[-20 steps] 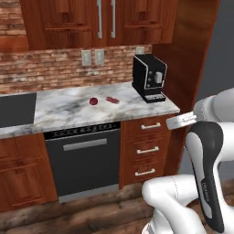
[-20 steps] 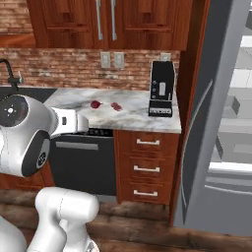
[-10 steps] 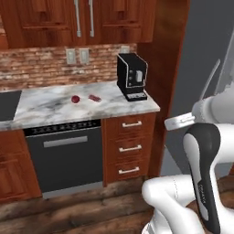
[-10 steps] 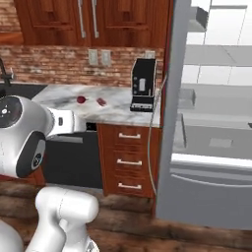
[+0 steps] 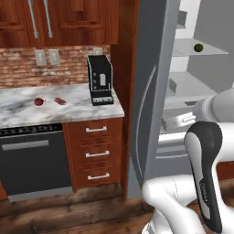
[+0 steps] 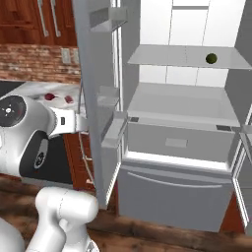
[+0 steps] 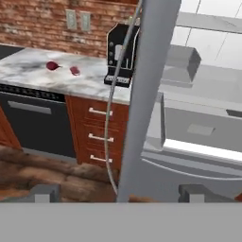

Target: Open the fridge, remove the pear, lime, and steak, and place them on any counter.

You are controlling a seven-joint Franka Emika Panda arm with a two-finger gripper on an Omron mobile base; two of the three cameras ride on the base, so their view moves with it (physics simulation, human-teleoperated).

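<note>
Marble surface [image 5: 82, 109] already holds pear [image 5: 39, 101] and steak [image 5: 59, 100] — you've only the lime [image 6: 211, 58] left on the open fridge [image 6: 177, 98] shelf, hand [image 7: 120, 193] spread apart.

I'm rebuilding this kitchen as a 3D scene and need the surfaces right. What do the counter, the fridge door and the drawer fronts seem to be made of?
The counter: looks like polished marble, white with grey veins.
The fridge door: seems brushed or painted metal, plain matte grey, with a thin curved grey handle.
The drawer fronts: look like reddish-brown stained wood with faint grain, and silver, probably metal, handles.
</note>
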